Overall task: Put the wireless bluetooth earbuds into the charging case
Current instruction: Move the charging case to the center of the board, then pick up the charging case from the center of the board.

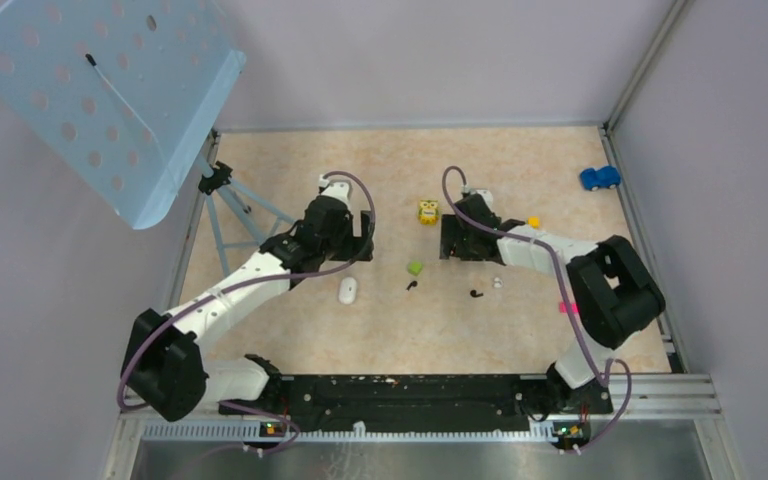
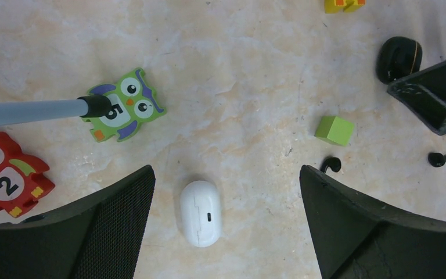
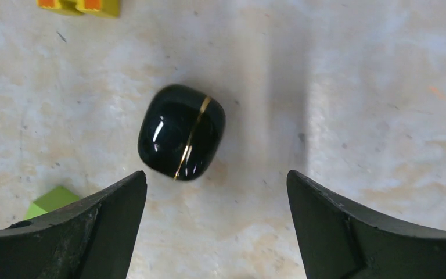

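Two grippers hang splayed and empty: left gripper (image 2: 226, 192) over a white oval plastic pod (image 2: 200, 212), right gripper (image 3: 216, 180) with the glossy black gold-seamed charging case (image 3: 181, 132) at eleven o'clock. Tiny black comma-shaped earbuds (image 1: 412, 286) lie loose around its six o'clock; a clumsy pinch could flick them away.

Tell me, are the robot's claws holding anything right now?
No, nothing is held. Both claws are open and empty: the left claw is above a white case, the right claw above a black case, touching neither.
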Motion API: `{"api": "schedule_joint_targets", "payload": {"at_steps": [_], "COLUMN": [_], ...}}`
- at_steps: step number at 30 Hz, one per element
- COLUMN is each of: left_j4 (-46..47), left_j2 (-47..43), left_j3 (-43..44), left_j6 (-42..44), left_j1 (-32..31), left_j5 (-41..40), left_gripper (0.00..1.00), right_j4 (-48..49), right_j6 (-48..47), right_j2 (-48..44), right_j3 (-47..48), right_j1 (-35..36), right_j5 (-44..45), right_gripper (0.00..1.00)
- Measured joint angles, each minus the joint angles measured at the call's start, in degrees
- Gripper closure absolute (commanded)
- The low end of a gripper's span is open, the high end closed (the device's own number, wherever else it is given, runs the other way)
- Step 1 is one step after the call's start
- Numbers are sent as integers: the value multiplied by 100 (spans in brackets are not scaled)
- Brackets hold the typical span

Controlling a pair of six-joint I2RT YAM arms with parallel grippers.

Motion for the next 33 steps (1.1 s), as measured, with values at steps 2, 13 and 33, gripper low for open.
{"api": "schedule_joint_targets", "payload": {"at_steps": [2, 13, 33], "left_j4": [-9, -9, 317], "left_j2": [149, 590, 695], "left_j3": [59, 330, 321], "left_j6": [0, -24, -564], "left_j1": [0, 0, 9], "left_j5": [44, 525, 1493], "left_gripper": [1, 1, 1], "right_j4": [-7, 153, -317], "right_j6": [11, 192, -24], "right_j2": [-310, -944, 413], "right_j3": [-238, -402, 452], "right_j1": [-118, -221, -31], "right_j5": [-4, -308, 98], "right_gripper": [12, 28, 48]}}
